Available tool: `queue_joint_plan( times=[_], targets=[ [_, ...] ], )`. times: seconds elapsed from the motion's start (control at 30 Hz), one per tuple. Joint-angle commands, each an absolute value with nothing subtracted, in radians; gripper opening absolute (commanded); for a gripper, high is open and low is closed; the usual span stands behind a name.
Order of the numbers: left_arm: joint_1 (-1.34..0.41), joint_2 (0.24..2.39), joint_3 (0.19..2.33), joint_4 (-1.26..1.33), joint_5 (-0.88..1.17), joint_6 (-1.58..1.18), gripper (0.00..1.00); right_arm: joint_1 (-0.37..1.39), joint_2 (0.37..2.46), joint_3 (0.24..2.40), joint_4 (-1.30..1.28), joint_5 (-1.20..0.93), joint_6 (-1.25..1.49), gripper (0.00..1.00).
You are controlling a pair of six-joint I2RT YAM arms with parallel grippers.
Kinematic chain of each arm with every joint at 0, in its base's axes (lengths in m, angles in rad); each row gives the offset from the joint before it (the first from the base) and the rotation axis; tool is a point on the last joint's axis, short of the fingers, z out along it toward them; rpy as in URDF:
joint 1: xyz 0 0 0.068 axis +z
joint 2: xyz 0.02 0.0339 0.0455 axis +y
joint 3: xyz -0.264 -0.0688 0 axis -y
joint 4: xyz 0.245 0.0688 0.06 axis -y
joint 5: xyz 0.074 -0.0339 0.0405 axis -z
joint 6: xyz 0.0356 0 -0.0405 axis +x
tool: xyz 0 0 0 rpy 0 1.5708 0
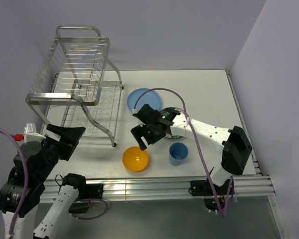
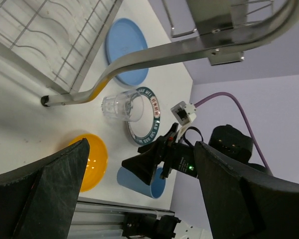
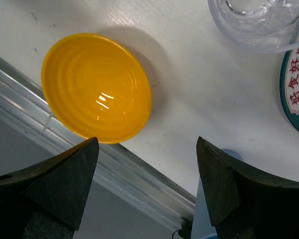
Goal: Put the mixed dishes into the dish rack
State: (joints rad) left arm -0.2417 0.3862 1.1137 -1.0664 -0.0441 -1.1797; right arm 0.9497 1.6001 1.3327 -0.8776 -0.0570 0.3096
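The silver wire dish rack (image 1: 79, 84) stands at the back left, with no dishes in it. The light-blue plate (image 1: 143, 99) lies to its right. The white plate with the teal lettered rim (image 2: 149, 119) lies partly under my right arm, with the clear glass (image 2: 122, 106) upright at the plate's edge. The orange-yellow bowl (image 1: 135, 159) and the blue cup (image 1: 178, 153) sit near the front edge. My right gripper (image 1: 142, 139) is open and empty, hovering just behind the bowl (image 3: 97, 87). My left gripper (image 1: 70, 137) is open and empty, in front of the rack.
The rack's bent tubular leg (image 2: 139, 59) reaches the table between my left gripper and the dishes. An aluminium rail (image 1: 164, 186) runs along the front table edge, close to the bowl and cup. A purple cable (image 1: 189, 124) loops over my right arm.
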Motion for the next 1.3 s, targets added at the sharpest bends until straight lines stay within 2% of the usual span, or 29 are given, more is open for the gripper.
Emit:
queue_joint_plan(
  times=[0.0,0.27,0.57,0.77,0.83,1.03,1.13,1.2,1.27],
  targets=[
    [-0.244,0.428,1.141,-1.118,-0.064,-1.164,0.92,0.943,1.6,1.307,-0.792,-0.084,0.334,0.86],
    [-0.244,0.626,1.203,-1.199,0.029,-1.013,0.83,0.942,1.634,1.201,-0.689,-0.152,0.348,0.8],
    [-0.244,0.617,1.206,-1.187,0.043,-1.003,0.81,0.942,1.615,1.051,-0.494,-0.213,0.4,0.71],
    [-0.244,0.643,1.23,-1.19,0.061,-0.962,0.81,0.943,1.652,1.016,-0.419,-0.261,0.414,0.61],
    [-0.244,0.641,1.224,-1.183,0.071,-0.957,0.81,0.942,1.666,1.011,-0.396,-0.27,0.423,0.53],
    [-0.242,0.655,1.227,-1.184,0.089,-0.937,0.81,0.942,1.687,0.989,-0.365,-0.261,0.436,0.42],
    [-0.244,0.655,1.227,-1.189,0.097,-0.931,0.81,0.942,1.69,0.983,-0.36,-0.258,0.434,0.26],
    [-0.244,0.653,1.226,-1.186,0.1,-0.93,0.81,0.942,1.694,0.989,-0.374,-0.255,0.431,0.02],
    [-0.244,0.65,1.226,-1.186,0.103,-0.93,0.81,0.945,1.674,0.999,-0.385,-0.23,0.422,0.0]
  ],
)
